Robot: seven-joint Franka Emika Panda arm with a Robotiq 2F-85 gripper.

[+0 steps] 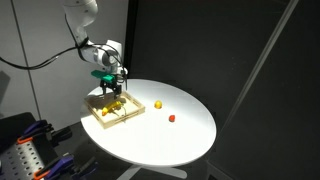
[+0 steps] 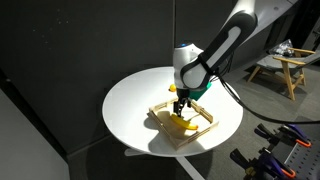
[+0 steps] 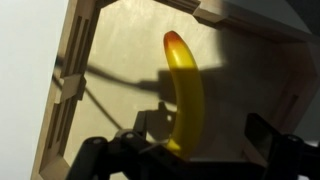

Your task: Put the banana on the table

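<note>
The yellow banana lies inside the shallow light-wood tray. It also shows in both exterior views. The tray stands on the round white table. My gripper hangs low over the tray, open, with the banana still below its fingers. The left finger is well above the banana and the right finger stands well apart from it. The gripper also shows in both exterior views.
A tiny round yellow object and a tiny red object lie on the table beside the tray. The tray's wooden walls surround the banana. Dark panels stand behind the table.
</note>
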